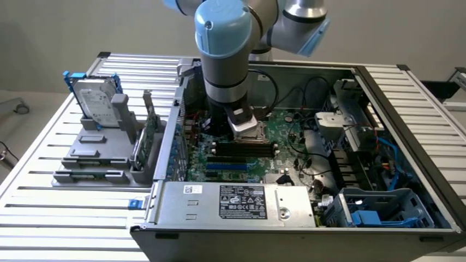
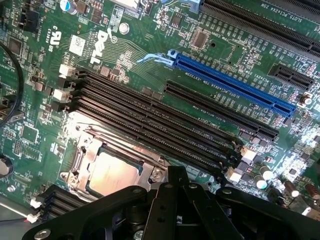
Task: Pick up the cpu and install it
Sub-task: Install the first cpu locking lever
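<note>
In the wrist view the gripper (image 2: 175, 200) shows as black moulded plastic at the lower middle of the frame, its fingers together and holding nothing. Just beyond it, lower left, the cpu (image 2: 111, 175) lies flat in the socket (image 2: 85, 155), a pale matte square inside a bright stamped-metal frame. To finish well, the chip should sit level and flush, corners matching, with no force applied. Beyond run ribbed black memory slots (image 2: 150, 120), then a glossy blue expansion slot (image 2: 235, 82) on the green motherboard (image 2: 45, 60). In the exterior view, the arm (image 1: 226, 60) reaches into the open computer case (image 1: 240, 215) on the slatted bench (image 1: 58, 218).
</note>
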`<move>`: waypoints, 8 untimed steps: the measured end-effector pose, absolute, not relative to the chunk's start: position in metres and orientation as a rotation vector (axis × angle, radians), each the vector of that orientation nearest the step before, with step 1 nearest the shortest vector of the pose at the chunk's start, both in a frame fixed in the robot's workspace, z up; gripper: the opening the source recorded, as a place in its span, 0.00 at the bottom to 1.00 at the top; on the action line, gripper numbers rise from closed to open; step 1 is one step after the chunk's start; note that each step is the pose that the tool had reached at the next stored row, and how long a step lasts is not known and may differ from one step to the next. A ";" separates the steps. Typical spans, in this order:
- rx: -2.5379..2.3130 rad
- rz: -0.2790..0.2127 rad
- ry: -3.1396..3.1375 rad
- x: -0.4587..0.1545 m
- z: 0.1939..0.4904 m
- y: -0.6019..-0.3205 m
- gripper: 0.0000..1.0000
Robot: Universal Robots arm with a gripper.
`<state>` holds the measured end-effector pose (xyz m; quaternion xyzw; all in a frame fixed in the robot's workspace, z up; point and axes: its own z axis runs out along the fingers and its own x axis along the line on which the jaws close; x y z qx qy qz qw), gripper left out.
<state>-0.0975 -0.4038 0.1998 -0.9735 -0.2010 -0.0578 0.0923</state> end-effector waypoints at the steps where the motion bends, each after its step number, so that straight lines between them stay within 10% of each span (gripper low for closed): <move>1: -2.891 -0.171 -0.597 -0.098 0.199 -0.404 0.11; 8: -2.895 -0.171 -0.597 -0.098 0.197 -0.402 0.11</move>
